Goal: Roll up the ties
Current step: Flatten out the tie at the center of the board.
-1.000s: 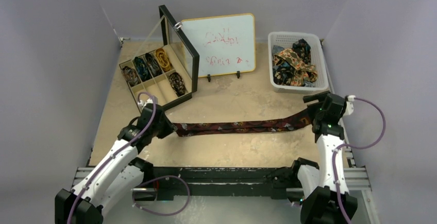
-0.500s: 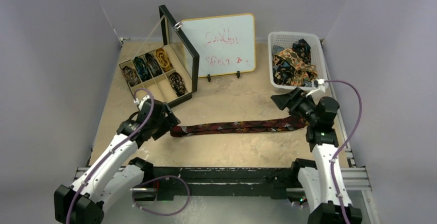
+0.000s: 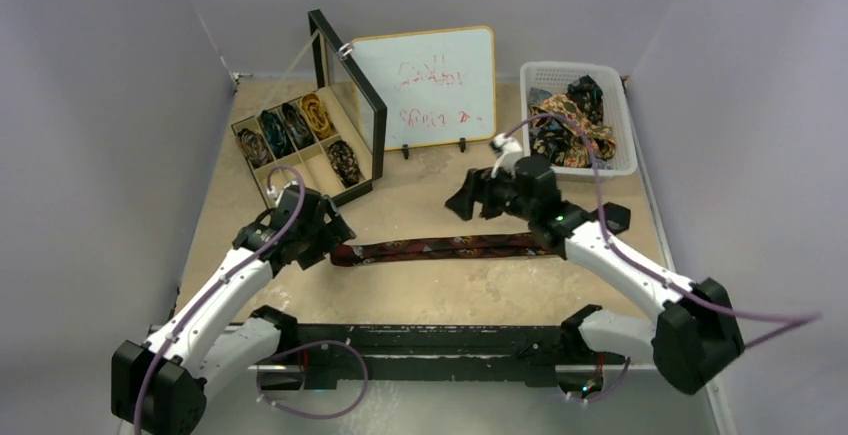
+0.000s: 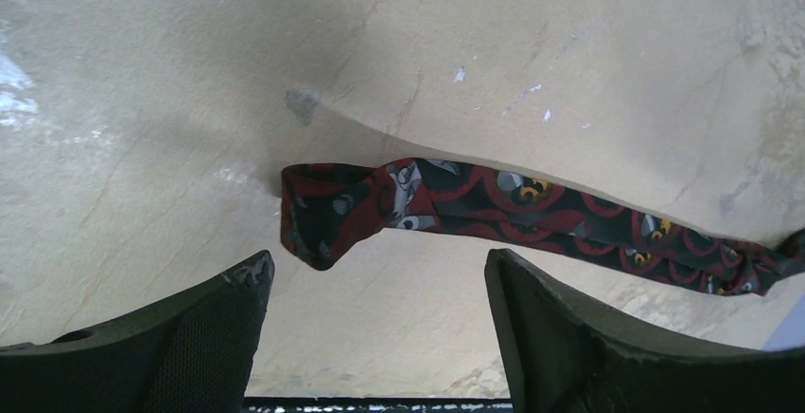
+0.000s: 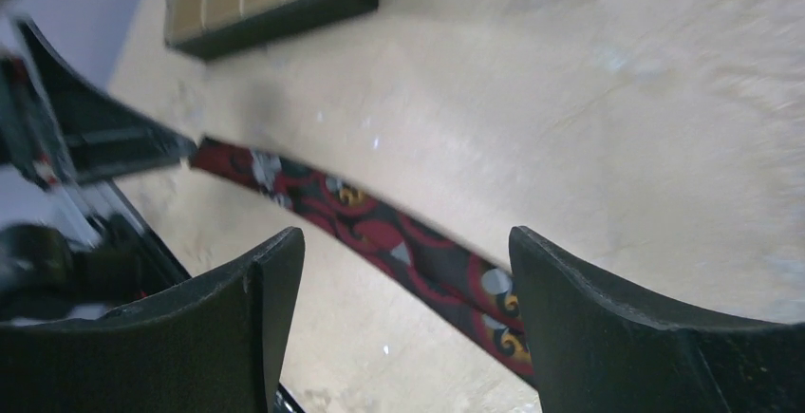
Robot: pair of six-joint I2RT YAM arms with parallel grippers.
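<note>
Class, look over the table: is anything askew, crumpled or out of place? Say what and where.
Only the maroon tie: its end below the left gripper is crumpled and folded over itself, not flat like the rest of the strip. Nothing looks spilled or damaged.

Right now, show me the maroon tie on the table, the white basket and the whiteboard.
maroon tie (image 3: 450, 247), top external view, middle of the flat strip.
white basket (image 3: 585, 172), top external view, near wall.
whiteboard (image 3: 430, 85), top external view, centre of the writing surface.
</note>
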